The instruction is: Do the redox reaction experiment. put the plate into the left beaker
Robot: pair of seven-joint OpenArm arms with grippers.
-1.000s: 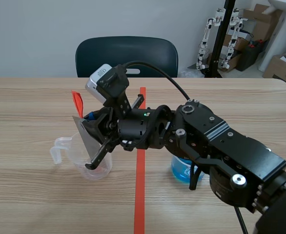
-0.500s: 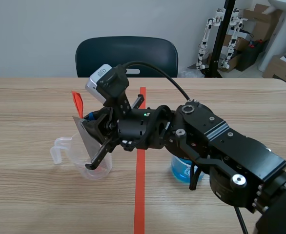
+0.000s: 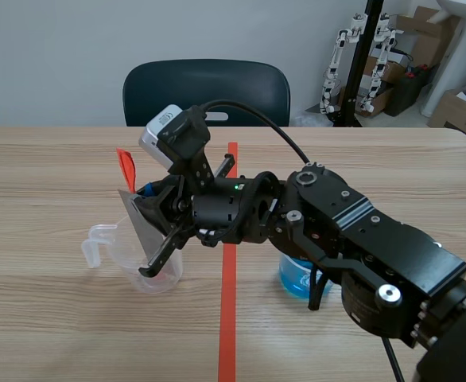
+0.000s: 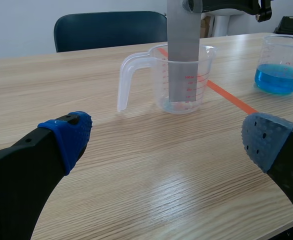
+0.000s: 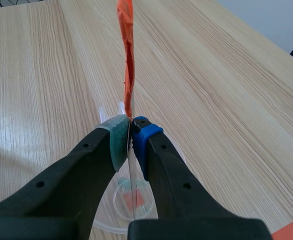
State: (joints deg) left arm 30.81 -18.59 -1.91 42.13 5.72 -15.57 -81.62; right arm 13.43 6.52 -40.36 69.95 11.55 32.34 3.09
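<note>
The right hand (image 5: 130, 141) is clamped on the thin grey plate (image 4: 183, 50), holding it upright at centre-left of the scene frame. The plate's lower end is already down inside the clear left beaker (image 4: 159, 80). Letting go and pulling clear seem all that is left. The left hand (image 4: 166, 142) gapes wide, holding nothing.

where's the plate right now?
Scene view, left of the tape line: the plate is pinched in the right gripper, its lower end inside the clear beaker. The blue beaker stands across the tape.
</note>
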